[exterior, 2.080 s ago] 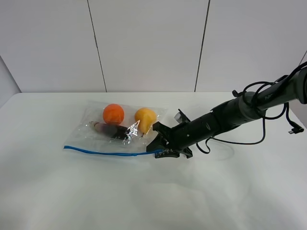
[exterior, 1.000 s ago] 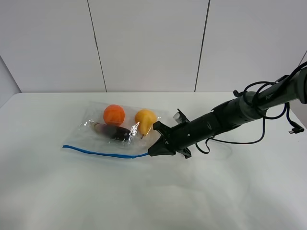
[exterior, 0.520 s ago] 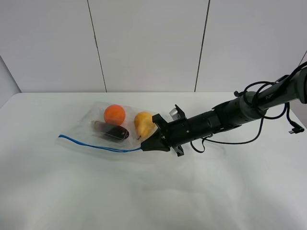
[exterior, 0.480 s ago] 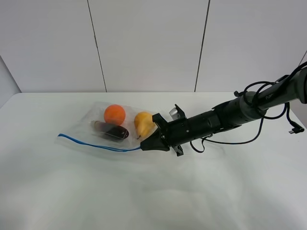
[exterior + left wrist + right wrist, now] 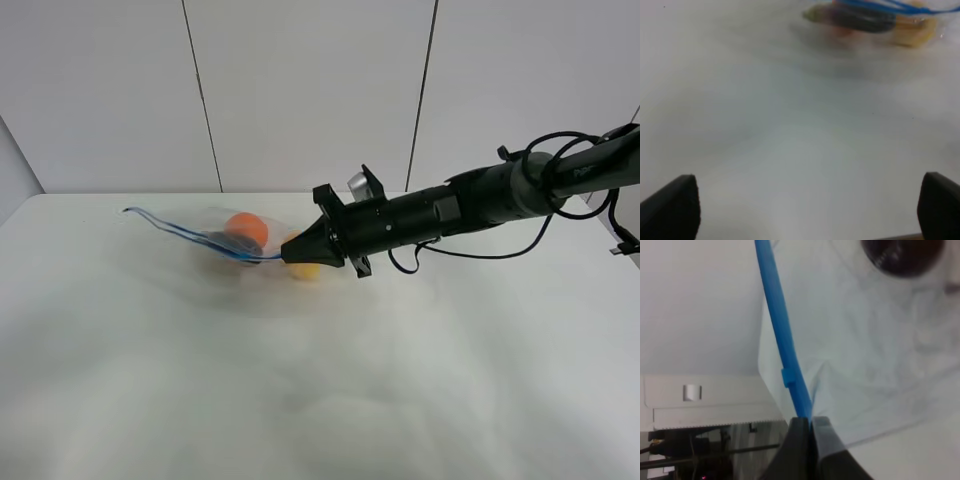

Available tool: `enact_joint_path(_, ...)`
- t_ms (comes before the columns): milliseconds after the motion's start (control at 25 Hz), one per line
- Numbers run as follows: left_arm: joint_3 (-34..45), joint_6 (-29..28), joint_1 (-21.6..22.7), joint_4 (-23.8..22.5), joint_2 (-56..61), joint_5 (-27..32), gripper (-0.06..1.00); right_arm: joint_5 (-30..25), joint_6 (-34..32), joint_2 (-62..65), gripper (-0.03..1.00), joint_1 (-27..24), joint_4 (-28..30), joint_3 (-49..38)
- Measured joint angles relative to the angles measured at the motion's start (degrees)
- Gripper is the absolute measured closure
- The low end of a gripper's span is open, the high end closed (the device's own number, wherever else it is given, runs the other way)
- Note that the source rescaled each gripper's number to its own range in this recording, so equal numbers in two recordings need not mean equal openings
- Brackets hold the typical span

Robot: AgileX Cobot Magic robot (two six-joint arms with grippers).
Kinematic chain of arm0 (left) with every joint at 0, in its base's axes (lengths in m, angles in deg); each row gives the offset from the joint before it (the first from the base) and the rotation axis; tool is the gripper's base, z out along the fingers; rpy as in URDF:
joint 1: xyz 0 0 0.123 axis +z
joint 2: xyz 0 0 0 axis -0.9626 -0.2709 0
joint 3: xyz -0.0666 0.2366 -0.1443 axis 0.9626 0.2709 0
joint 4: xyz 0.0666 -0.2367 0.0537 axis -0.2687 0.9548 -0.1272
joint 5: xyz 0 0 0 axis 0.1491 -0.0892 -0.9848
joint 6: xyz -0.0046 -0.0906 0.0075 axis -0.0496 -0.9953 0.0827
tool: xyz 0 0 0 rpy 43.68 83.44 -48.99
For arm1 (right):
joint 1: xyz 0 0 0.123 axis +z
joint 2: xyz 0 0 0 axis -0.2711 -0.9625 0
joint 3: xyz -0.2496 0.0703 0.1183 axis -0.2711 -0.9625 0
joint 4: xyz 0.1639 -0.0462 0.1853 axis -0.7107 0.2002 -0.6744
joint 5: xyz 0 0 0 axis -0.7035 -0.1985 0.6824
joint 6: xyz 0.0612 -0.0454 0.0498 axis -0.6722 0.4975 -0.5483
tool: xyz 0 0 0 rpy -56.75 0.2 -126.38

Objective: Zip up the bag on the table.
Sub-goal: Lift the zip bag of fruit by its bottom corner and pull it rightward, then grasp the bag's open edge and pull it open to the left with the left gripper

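Blue zip strip (image 5: 190,233) is what the next move turns on. The right hand (image 5: 292,255) is clamped on one end of it, fingers pressed flat together with the strip pinched between them. The right wrist view confirms this, with the blue band running straight out of the closed tips. From that pinch the strip's long axis heads off toward roughly 9 to 10 o'clock in the high view and ends in a free, upcurled tip. Any run along the zip would have to go that way, away from the right hand.

The bag (image 5: 240,262) lies on the far-left part of the table (image 5: 320,380), about 11 o'clock from the table's middle. Its strip edge is held up by the pinch, and the plastic is blurred, so we cannot tell how much of it rests on the table. The orange (image 5: 246,228), pear (image 5: 306,269) and dark eggplant (image 5: 855,16) show through it.

The left hand (image 5: 807,207) is spread wide and empty, with only its two dark fingertips (image 5: 672,205) in its own view. The bag is ahead of it and well apart, and that arm does not appear in the high view.

A small blue nub (image 5: 788,376) sits on the strip just beyond the right fingers — slider or notch, too small to say. We judge the zip is not yet run — the free far end needs a second grip, and the right hand is the only one at the bag.
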Motion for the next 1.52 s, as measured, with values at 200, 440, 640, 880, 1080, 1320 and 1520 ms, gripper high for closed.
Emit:
enact_joint_path(200, 0.0, 0.0, 0.0, 0.0, 0.0, 0.0, -0.06, 0.19, -2.28, 0.0, 0.96, -0.06, 3.91, 1.41)
enact_joint_path(440, -3.85, 0.0, 0.0, 0.0, -4.12, -1.15, -0.06, 0.31, -3.34, 0.0, 0.96, -0.06, 4.81, 1.41)
enact_joint_path(640, -11.24, 1.78, 0.0, 0.22, -17.01, -4.76, -0.06, 0.31, -3.46, 0.0, 0.96, -0.06, 4.92, 1.41)
enact_joint_path(880, -18.28, 14.74, 0.0, 0.27, -34.37, -12.63, -0.06, 0.31, -3.46, 0.0, 0.96, -0.06, 4.93, 1.41)
enact_joint_path(1080, -19.75, 31.57, 0.0, 0.27, -45.68, -21.54, -0.06, 0.31, -3.46, 0.0, 0.96, -0.06, 4.93, 1.41)
enact_joint_path(1320, -19.75, 58.39, 0.0, 0.22, -54.96, -33.05, -0.06, 0.31, -3.46, 0.0, 0.96, -0.06, 4.93, 1.41)
enact_joint_path(1520, -19.75, 72.4, -1.08, 3.25, -61.3, -37.93, -0.06, 0.31, -3.46, 0.0, 0.96, -0.06, 4.93, 1.41)
